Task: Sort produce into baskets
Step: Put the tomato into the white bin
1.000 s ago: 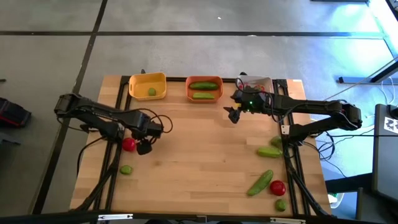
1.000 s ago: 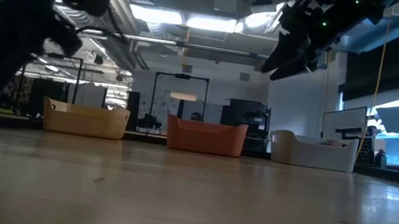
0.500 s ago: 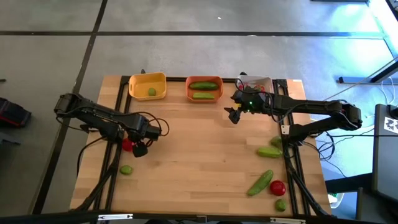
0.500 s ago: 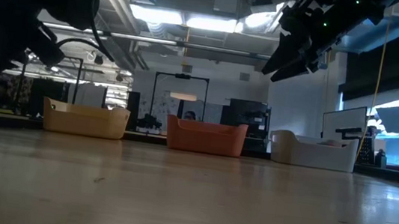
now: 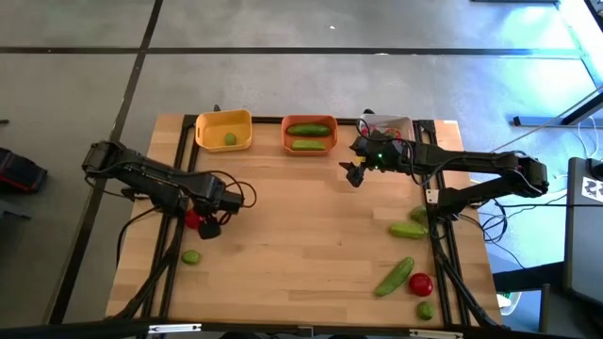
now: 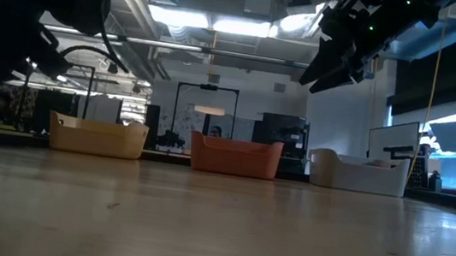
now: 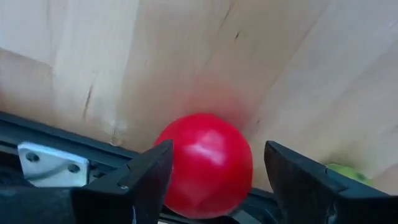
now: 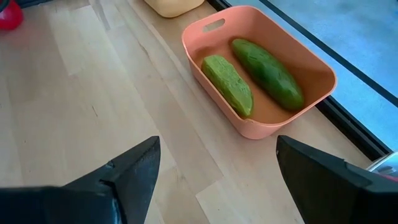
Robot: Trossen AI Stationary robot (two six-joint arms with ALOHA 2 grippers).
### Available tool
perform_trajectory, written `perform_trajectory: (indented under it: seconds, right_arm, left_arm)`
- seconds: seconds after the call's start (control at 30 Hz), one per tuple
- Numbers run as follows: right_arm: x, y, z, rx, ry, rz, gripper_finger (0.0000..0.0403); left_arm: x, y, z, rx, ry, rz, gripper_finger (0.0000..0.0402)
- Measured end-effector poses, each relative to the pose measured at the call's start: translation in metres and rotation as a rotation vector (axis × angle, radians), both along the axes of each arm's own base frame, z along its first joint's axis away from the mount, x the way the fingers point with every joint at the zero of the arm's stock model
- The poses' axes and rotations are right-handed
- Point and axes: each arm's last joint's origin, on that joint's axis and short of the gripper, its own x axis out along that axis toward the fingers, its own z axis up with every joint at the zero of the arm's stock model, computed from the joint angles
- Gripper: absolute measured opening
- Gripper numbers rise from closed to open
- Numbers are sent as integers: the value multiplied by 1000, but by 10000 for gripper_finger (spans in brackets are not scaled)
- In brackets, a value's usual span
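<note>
Only wristward: tomato point(image 7: 205, 163) between fingers point(image 7: 146, 180).

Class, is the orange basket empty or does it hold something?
Not empty: the orange basket holds two cucumbers lying side by side.

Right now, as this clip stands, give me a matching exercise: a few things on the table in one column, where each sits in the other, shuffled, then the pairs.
Things:
1. yellow basket
2. orange basket
3. left gripper
4. right gripper

Places or states:
A. holds two cucumbers
B. open, raised in front of the orange basket
C. holds one lime
D. open, either side of a tomato at the table's left edge

Pairs: 1-C, 2-A, 3-D, 4-B
</note>
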Motion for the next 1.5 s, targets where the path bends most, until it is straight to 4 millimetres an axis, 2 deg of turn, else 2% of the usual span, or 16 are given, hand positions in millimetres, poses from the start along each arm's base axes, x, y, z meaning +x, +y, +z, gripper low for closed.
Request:
perform_trajectory:
  seconds: [0.3,0.47,0.7,0.83,0.93,1.07,1.33,1.5]
  right_arm:
    - [0,0,0,0,1,0,310]
    - [2,0,-1,-1,-6,0,310]
    - [13,-3,-14,8,32,1,310]
    - [18,-4,-23,20,64,6,310]
    - [20,-5,-27,24,80,7,310]
    - [20,-5,-28,26,89,7,310]
    - [20,-5,-28,18,92,15,310]
    - [20,-5,-27,11,87,21,310]
  left_arm:
    - [-2,0,-6,26,-11,-55,249]
    - [7,0,-5,15,-86,-54,249]
    - [22,-2,27,10,-140,-66,249]
    - [21,-2,48,25,-90,-65,249]
    - [16,-2,52,36,-28,-53,249]
    - [6,-2,46,35,59,-56,249]
    - [-3,-10,27,16,122,-55,249]
    - [-1,-12,21,24,189,-69,249]
